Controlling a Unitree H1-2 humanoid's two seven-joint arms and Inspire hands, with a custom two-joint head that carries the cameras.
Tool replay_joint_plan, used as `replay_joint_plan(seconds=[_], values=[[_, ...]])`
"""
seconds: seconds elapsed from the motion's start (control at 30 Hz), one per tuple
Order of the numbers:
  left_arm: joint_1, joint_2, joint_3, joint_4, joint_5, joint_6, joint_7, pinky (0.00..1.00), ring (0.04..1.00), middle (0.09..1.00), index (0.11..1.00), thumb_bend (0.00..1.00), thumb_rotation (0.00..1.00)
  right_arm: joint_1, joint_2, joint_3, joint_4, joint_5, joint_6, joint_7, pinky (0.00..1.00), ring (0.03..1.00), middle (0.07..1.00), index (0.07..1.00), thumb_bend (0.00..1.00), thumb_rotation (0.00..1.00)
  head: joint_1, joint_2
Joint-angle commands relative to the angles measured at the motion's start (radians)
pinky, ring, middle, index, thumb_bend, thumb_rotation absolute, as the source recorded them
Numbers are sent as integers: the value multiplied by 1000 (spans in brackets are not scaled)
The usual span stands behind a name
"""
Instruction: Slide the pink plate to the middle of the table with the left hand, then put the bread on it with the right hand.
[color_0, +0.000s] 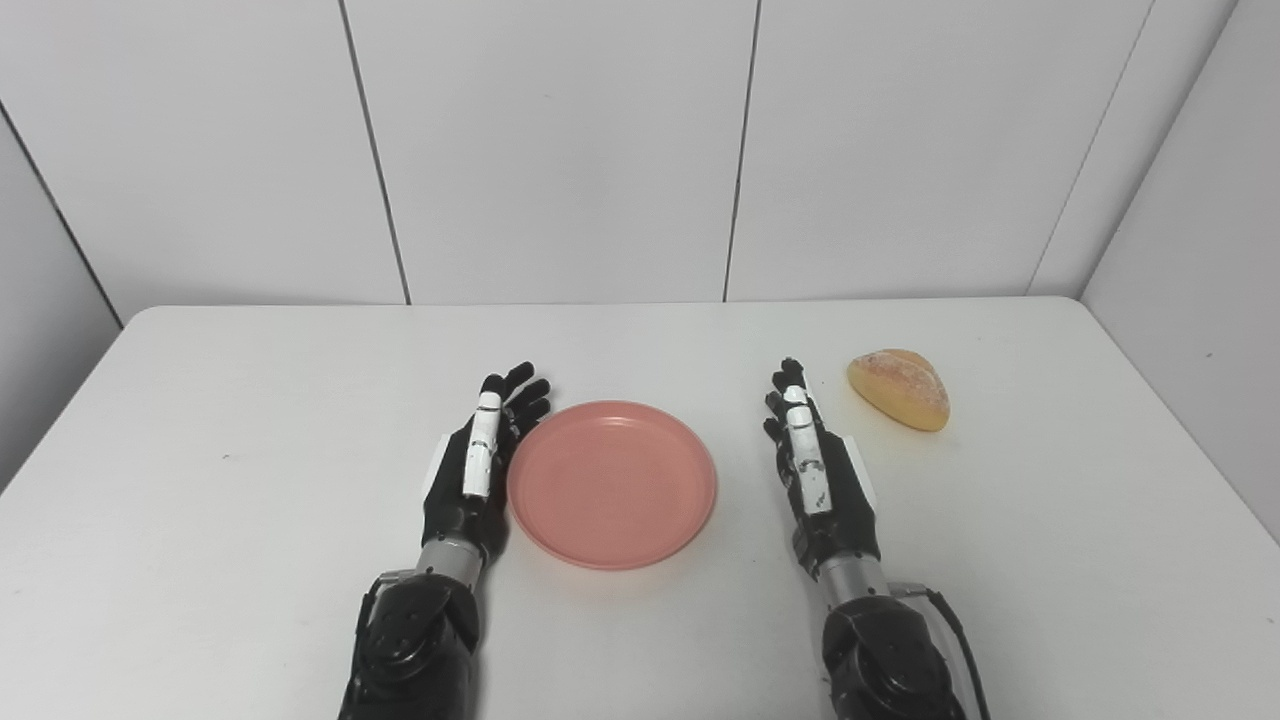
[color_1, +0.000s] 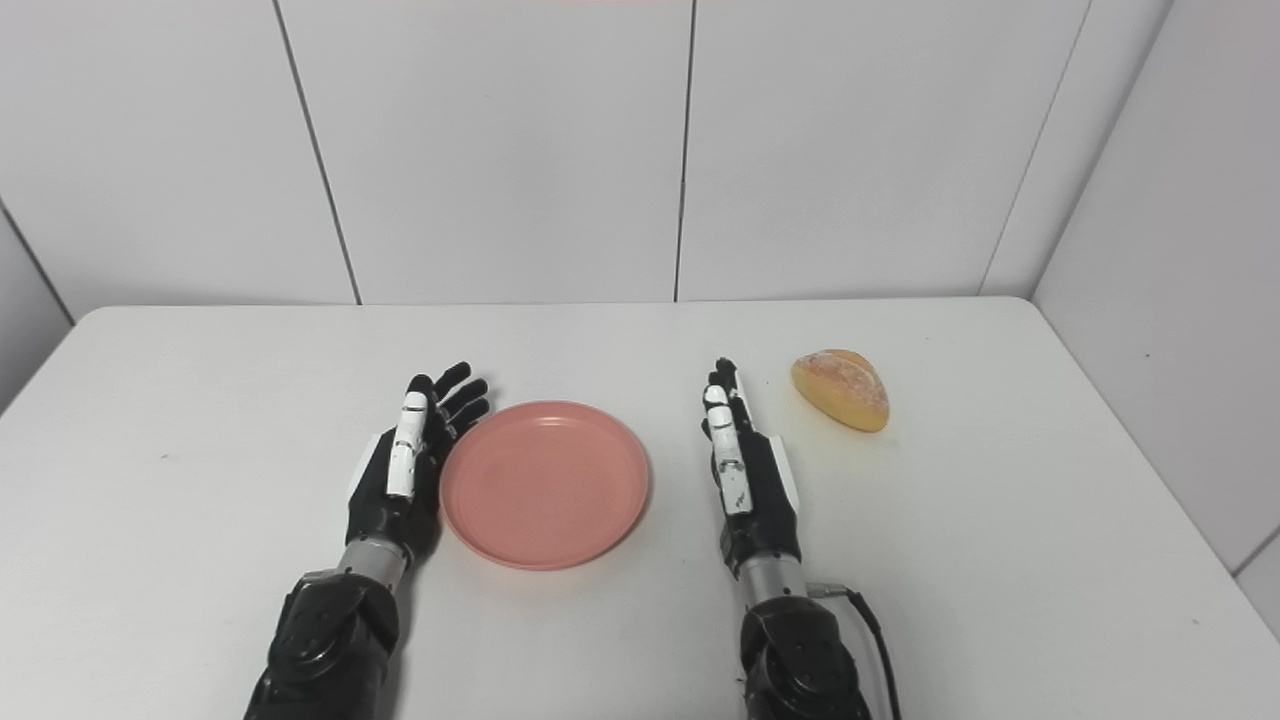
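Note:
A round pink plate (color_0: 611, 484) lies flat near the middle of the white table (color_0: 200, 480). My left hand (color_0: 483, 455) is open, fingers stretched forward, resting on edge right beside the plate's left rim; whether it touches the rim I cannot tell. My right hand (color_0: 817, 468) is open and empty, to the right of the plate with a gap between them. A golden bread roll (color_0: 900, 388) lies on the table just ahead and to the right of my right hand, apart from its fingertips. The roll also shows in the right eye view (color_1: 842, 389).
White wall panels (color_0: 560, 150) stand behind the table's far edge, and a side wall (color_0: 1200, 250) runs close along the table's right edge. The table's left side (color_0: 150, 520) is bare surface.

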Motion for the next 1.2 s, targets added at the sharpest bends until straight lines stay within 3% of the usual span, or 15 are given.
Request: replay_joint_plan(seconds=[0.0, 0.23, 0.43, 0.53, 0.73, 0.87, 1.17], values=[[4, -18, -9, 12, -5, -7, -16, 926, 898, 871, 856, 501, 1000, -48, 15, 3, -14, -1, -16, -2, 1000, 1000, 1000, 1000, 460, 952, -6, -1], [15, -17, -28, 19, 24, -37, -17, 937, 900, 877, 867, 490, 1000, -50, 14, 6, -8, -5, -29, 0, 1000, 1000, 1000, 1000, 457, 949, -13, -1], [5, -4, -36, 53, 64, -120, -3, 983, 924, 896, 881, 497, 1000, -55, 11, -1, -9, -15, -32, -10, 1000, 1000, 1000, 1000, 461, 921, -1, -3], [3, -5, -27, 62, 43, -171, -17, 978, 934, 909, 888, 464, 1000, -59, 9, -7, -11, -19, -29, -20, 1000, 1000, 1000, 1000, 496, 898, 3, -4], [6, 1, -24, 51, 29, -200, -31, 1000, 957, 928, 906, 474, 1000, -72, -12, -15, -4, -41, -37, -27, 1000, 1000, 1000, 1000, 560, 908, 7, -3], [7, 12, -28, 73, 55, -255, -24, 996, 962, 936, 921, 467, 1000, -88, -23, -31, 21, -55, -84, -51, 1000, 1000, 1000, 993, 578, 889, 7, -5], [2, 14, -21, 92, 38, -277, -25, 1000, 992, 967, 956, 453, 1000, -128, -99, -24, 63, -196, -145, -108, 1000, 997, 981, 999, 607, 938, -2, -8]])
